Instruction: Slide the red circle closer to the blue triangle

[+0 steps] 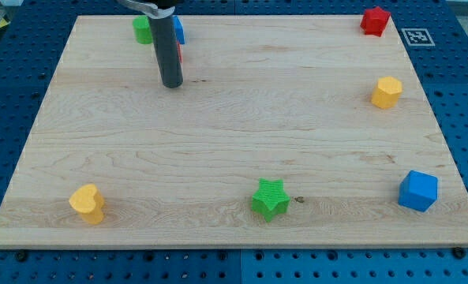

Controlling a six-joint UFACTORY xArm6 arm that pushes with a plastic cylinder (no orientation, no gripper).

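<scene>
My tip (pixel 171 83) rests on the wooden board (pixel 234 134) near the view's top left. The rod hides most of the red circle; only a thin red sliver (pixel 180 54) shows at the rod's right edge, just above the tip. The blue triangle (pixel 179 30) sits right above that sliver, partly hidden by the rod, and the two look very close or touching. A green block (pixel 142 30) lies just left of the rod at the board's top edge.
A red block (pixel 375 20) sits at the top right, with a yellow hexagon (pixel 387 92) below it. A blue cube (pixel 418 190) is at the bottom right, a green star (pixel 271 198) at bottom centre, and a yellow heart (pixel 87 203) at the bottom left.
</scene>
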